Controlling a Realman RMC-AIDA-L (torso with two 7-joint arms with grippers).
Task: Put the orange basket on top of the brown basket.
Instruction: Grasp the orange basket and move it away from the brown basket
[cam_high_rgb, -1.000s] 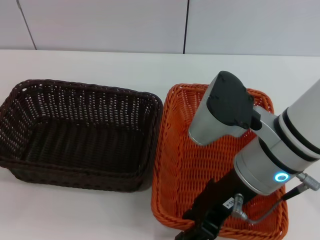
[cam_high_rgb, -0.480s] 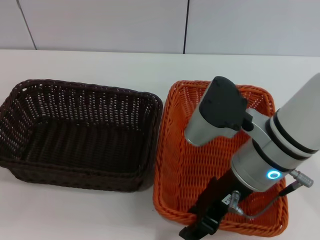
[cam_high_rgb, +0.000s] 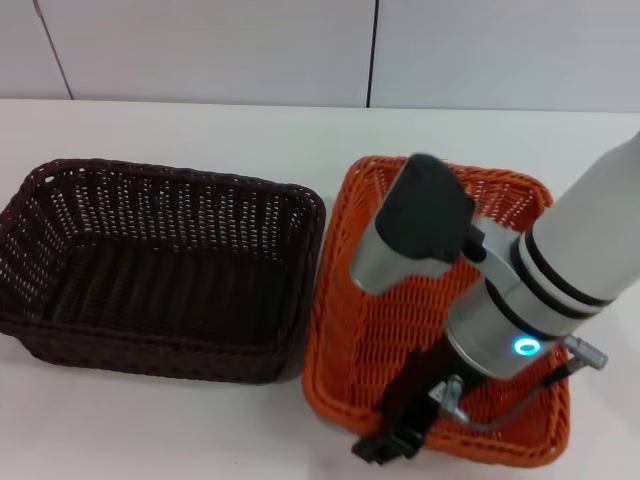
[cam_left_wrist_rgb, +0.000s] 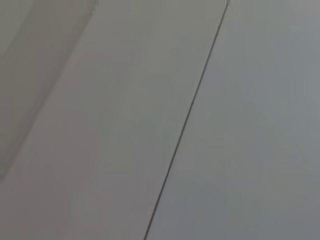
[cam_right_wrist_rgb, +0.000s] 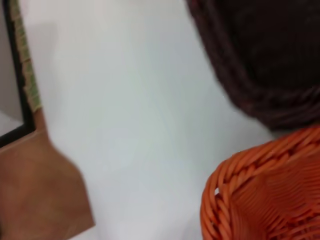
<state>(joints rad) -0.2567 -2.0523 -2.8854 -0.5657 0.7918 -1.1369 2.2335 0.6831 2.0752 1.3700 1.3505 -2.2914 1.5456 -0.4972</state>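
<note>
My right gripper (cam_high_rgb: 392, 442) sits at the near rim of the orange basket (cam_high_rgb: 400, 330), low over its front-left corner; I cannot tell whether its fingers are apart or clamped on the braid. The orange basket rests on the white table (cam_high_rgb: 230, 130), just beside the brown basket (cam_high_rgb: 150, 265), their rims almost touching. A blue ring light (cam_high_rgb: 525, 347) glows on my right wrist. I can read no labels or writing anywhere.

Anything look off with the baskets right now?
The orange basket sits askew beside the brown basket, its near rim under the right gripper tilted. Nothing looks damaged or spilled. The left arm is out of sight.
</note>
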